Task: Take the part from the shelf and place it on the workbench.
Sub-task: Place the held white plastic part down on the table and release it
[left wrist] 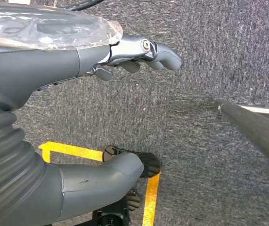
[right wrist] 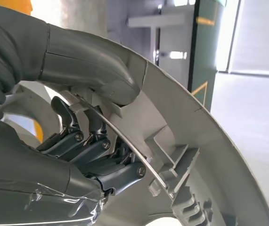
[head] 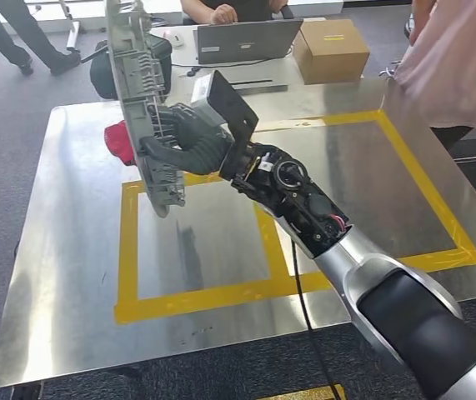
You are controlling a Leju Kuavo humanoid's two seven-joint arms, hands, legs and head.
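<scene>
Your right hand (head: 182, 137) grips the part (head: 143, 100), a long grey moulded plastic piece with ribs and clips. The dark fingers (right wrist: 90, 150) hook into its ribbed inner side while the thumb (right wrist: 90, 70) presses on the outer wall. You hold the part nearly upright, tilted a little, above the bench (head: 65, 275), over the far left corner of the yellow tape (head: 191, 296) that marks two rectangles on the steel top. Its lower end hangs just above the tape line; you cannot tell whether it touches the metal. A red thing (head: 118, 142) lies on the bench just behind the part.

Your left hand (left wrist: 90, 108) hangs over grey carpet (left wrist: 197, 70) with floor tape (left wrist: 150, 197) under it. It holds nothing, with thumb and fingers apart.

Beyond the bench, a laptop (head: 244, 40) and a cardboard box (head: 331, 50) sit on a white desk. The box bears a yellow label too small to read. A person (head: 455, 62) in a pale pink sleeve stands at the bench's far right corner. No writing is legible on the part.
</scene>
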